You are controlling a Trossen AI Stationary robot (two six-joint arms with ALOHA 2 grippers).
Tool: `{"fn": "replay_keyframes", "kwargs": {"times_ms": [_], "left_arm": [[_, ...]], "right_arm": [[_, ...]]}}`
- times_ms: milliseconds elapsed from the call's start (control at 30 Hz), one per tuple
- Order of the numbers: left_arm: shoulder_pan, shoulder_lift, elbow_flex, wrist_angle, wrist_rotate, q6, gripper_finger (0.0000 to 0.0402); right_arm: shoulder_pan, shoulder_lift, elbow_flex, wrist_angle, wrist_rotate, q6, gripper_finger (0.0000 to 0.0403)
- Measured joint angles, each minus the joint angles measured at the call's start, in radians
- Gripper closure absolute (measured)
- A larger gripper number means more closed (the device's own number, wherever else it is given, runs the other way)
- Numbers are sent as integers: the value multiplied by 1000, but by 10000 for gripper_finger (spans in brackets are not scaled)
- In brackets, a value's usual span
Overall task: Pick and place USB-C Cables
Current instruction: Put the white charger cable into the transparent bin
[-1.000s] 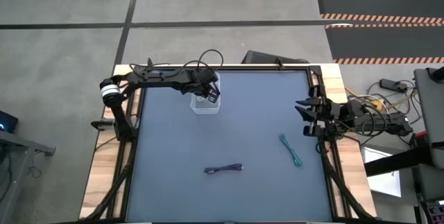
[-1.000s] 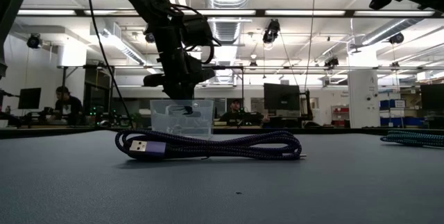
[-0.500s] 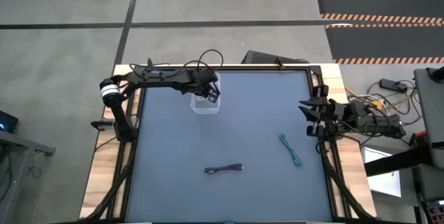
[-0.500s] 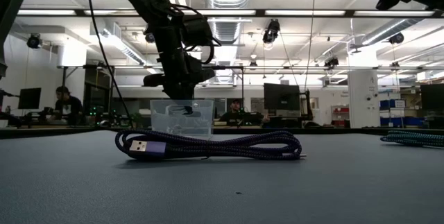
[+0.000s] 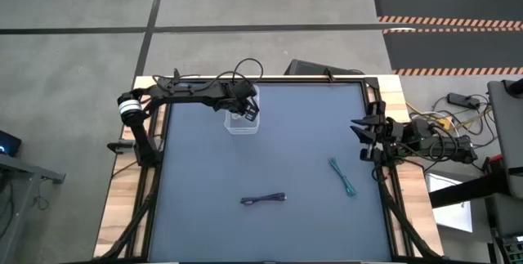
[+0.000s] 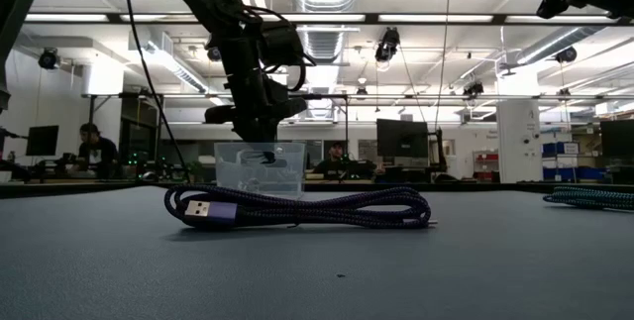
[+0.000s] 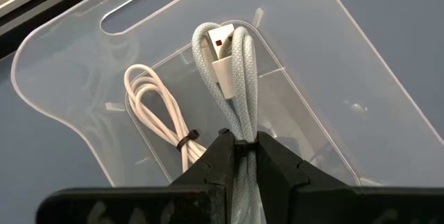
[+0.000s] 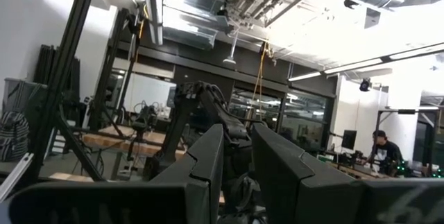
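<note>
My left gripper (image 5: 243, 115) is over the clear bin (image 5: 242, 125) at the table's far left. It is shut on a white braided cable bundle (image 7: 232, 71) that reaches down into the bin. A second white cable (image 7: 158, 113) lies on the bin's floor. The dark purple cable (image 5: 263, 199) lies on the mat near the front middle, and also shows in the low view (image 6: 297, 206). The teal-green cable (image 5: 343, 176) lies at the right. My right gripper (image 5: 361, 139) hovers at the table's right edge, open by a narrow gap and empty. My left gripper pinches the white braided bundle (image 7: 241, 135) between its two fingers, across its strands. The fingers come from above, pointing down into the bin. The bundle's looped end with the plug (image 7: 220, 44) hangs below the fingers inside the bin. I cannot tell whether it touches the floor.
The blue-grey mat (image 5: 270, 158) is bare between the bin and the two loose cables. Black frame rails (image 5: 155, 174) run along the table's sides. Black wires trail from the right arm (image 5: 441, 145) beyond the right edge. People sit at desks in the room behind (image 6: 94, 147).
My right gripper has shifted a little toward the table's right edge. My left gripper and the cables have stayed where they were.
</note>
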Motion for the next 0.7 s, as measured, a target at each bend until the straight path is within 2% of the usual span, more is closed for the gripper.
{"fn": "replay_keyframes", "kwargs": {"times_ms": [700], "left_arm": [[1, 0, 0, 2, -2, 0, 375]], "right_arm": [[0, 0, 0, -1, 24, 0, 335]]}}
